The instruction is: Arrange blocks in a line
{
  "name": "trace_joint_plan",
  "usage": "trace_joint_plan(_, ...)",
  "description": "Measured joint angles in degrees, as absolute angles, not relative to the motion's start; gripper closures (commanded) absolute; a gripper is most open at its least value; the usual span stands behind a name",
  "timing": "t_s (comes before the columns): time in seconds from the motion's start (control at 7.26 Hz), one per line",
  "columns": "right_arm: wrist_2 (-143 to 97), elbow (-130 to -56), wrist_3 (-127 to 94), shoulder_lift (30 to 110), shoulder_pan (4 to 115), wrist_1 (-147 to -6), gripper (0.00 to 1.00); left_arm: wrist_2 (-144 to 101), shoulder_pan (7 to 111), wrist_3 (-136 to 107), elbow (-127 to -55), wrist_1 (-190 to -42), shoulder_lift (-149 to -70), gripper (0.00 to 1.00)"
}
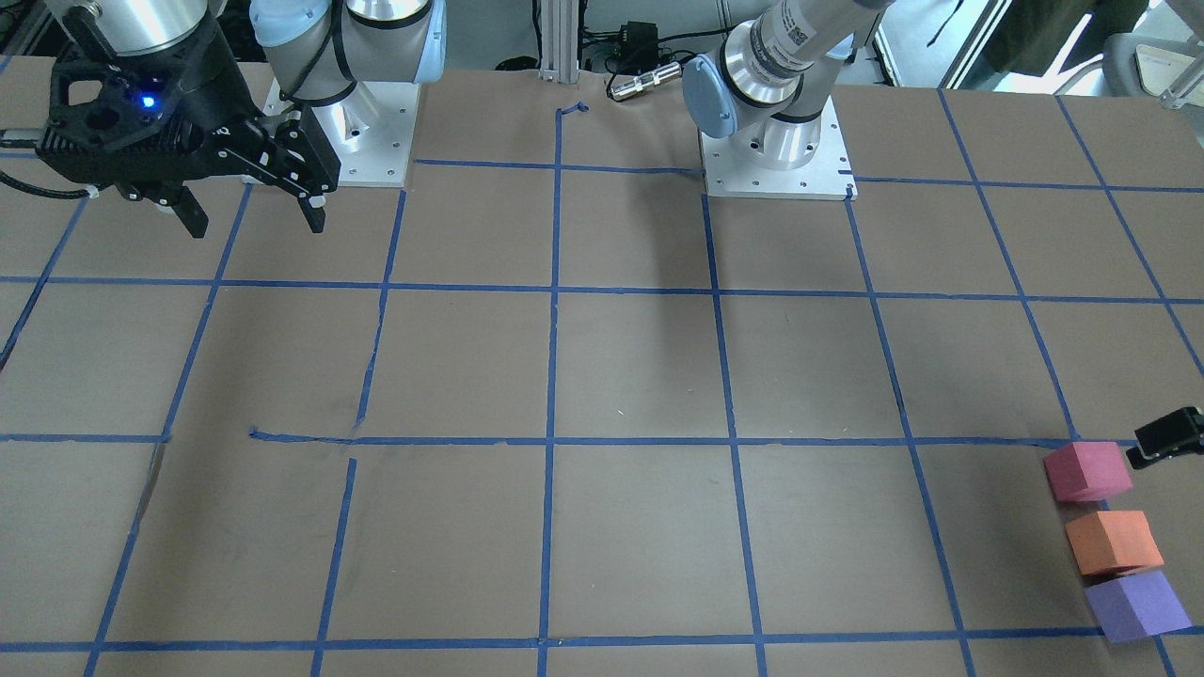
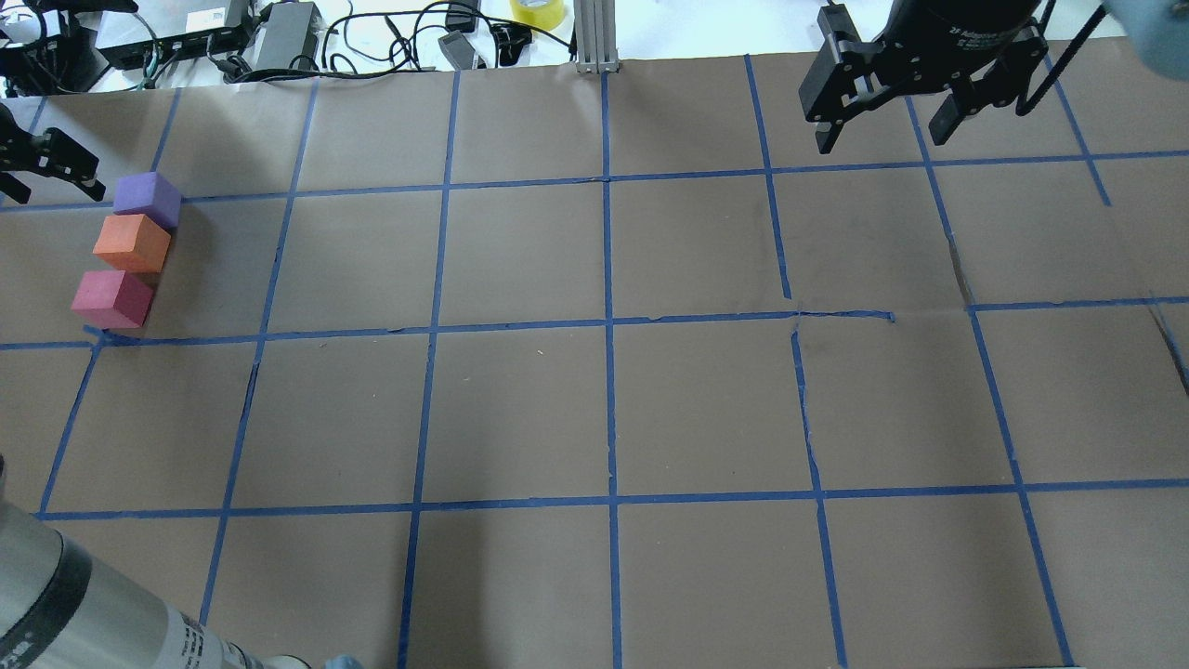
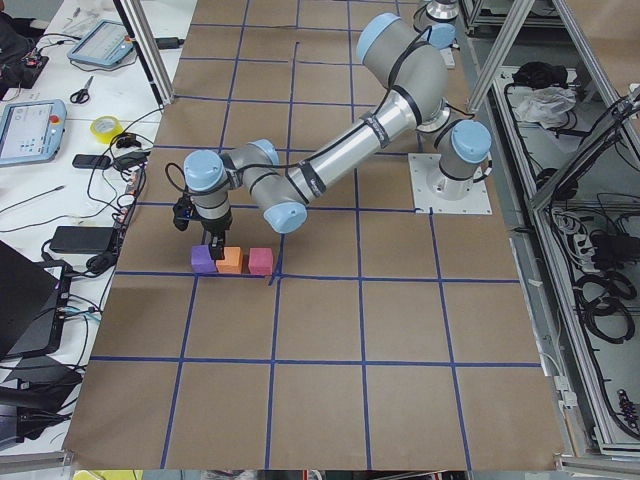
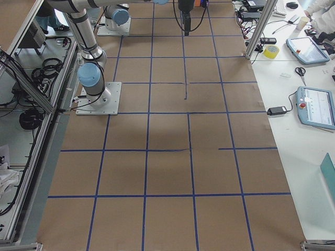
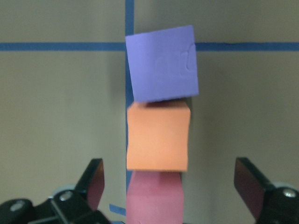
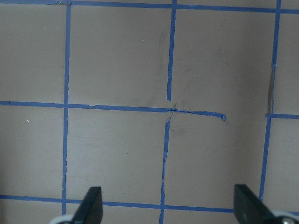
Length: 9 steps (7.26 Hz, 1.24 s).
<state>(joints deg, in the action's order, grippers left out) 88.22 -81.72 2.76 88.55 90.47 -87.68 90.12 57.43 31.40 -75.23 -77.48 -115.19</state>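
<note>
Three blocks stand in a close row at the table's left end: purple, orange and reddish-pink. The left wrist view shows the purple, orange and pink blocks in line, the purple one slightly turned. My left gripper hovers well above the row, open and empty, with a finger on either side of the pink end. One of its fingers shows at the overhead view's left edge. My right gripper hangs open and empty over the far right of the table.
Blue tape lines form a grid on the brown paper table cover. The arm bases stand on the robot's side. Cables, power bricks, a yellow tape roll and an aluminium post lie beyond the far edge.
</note>
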Motion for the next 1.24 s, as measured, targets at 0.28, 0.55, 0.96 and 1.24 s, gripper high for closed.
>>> trace_joint_plan(0.28,88.09,-81.68,2.75,88.54,90.50,-87.71,0.00,90.13,62.01,25.90,-78.10,-83.36,-105.24,0.00)
trace_joint_plan(0.55,88.03,-81.65,2.77,88.58,90.52,-87.69,0.00,90.57,72.71,15.22,-79.27,-87.27,-100.29,0.00)
trace_joint_plan(0.96,88.81,-81.32,3.19,88.55,90.47,-87.76,0.00,90.26,85.29,5.66,-81.75,-91.49,-94.24,0.00)
trace_joint_plan(1.24,88.86,-81.35,3.34,88.51,90.47,-87.76,0.00,90.07,86.97,3.87,-86.74,-91.14,-89.52,0.00)
